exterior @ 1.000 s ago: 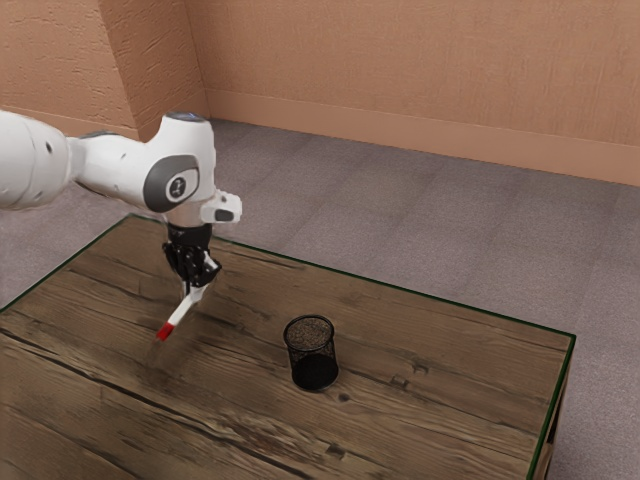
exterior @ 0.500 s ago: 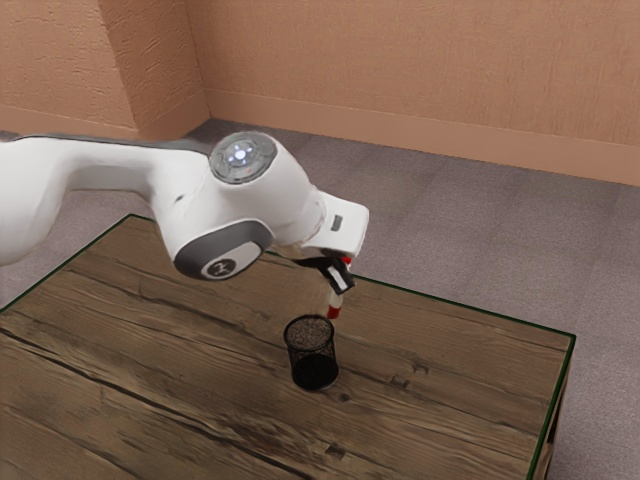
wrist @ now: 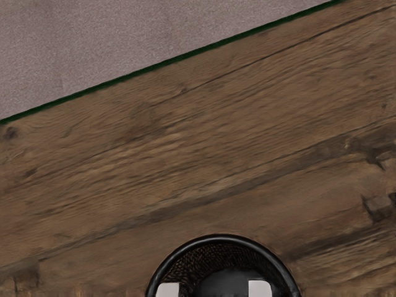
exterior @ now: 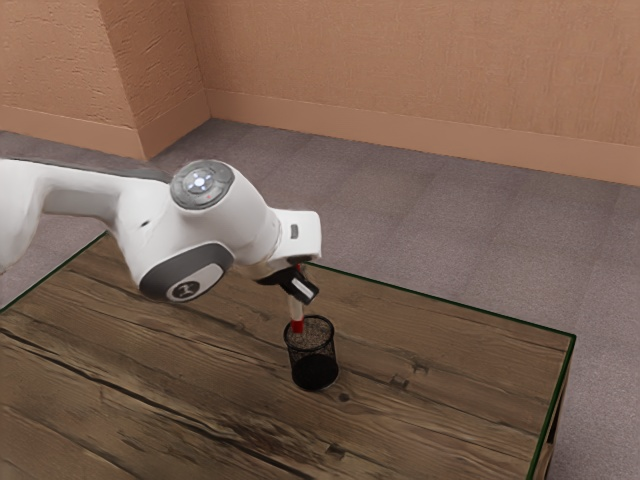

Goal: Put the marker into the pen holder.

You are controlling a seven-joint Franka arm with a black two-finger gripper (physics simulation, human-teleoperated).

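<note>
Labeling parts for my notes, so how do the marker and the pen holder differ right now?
The marker is white with red at its ends, while the pen holder is black mesh. The marker is a slim stick; the holder is a wider, open cup. The marker is up at the gripper; the holder stands on the table. Both are roughly upright.

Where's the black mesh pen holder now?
Exterior view, lower middle: the holder stands on the wooden table, a red-ended white marker at its mouth.
</note>
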